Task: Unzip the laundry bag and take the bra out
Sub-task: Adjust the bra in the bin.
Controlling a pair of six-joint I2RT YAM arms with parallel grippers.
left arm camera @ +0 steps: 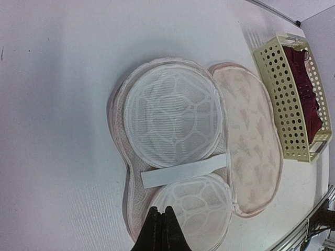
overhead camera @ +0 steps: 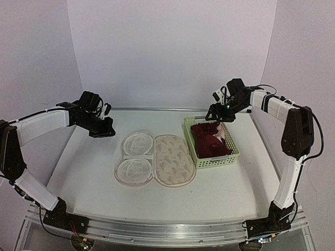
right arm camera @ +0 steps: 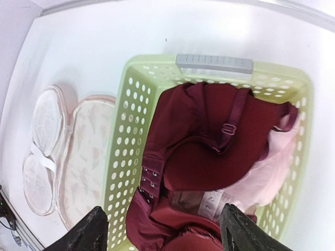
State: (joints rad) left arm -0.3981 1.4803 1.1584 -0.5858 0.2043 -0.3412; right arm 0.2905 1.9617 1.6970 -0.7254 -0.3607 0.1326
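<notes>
The laundry bag [overhead camera: 154,157] lies unzipped and spread flat in the middle of the table, with its pale mesh domes [left arm camera: 172,112] on the left and its patterned half [left arm camera: 246,141] on the right. It also shows at the left edge of the right wrist view, laundry bag [right arm camera: 78,151]. The dark maroon bra [overhead camera: 209,140] lies crumpled in the pale green basket [overhead camera: 217,163], out of the bag. My right gripper [overhead camera: 215,116] hovers over the basket's far end, open, with the bra [right arm camera: 209,151] below and nothing between its fingers. My left gripper [overhead camera: 110,132] is shut and empty, up and to the left of the bag.
The basket [right arm camera: 125,136] stands right of the bag, almost touching it, with a grey handle [right arm camera: 214,63] at its far end. A pale pink garment [right arm camera: 272,167] lies in it beside the bra. White walls close in behind and at both sides.
</notes>
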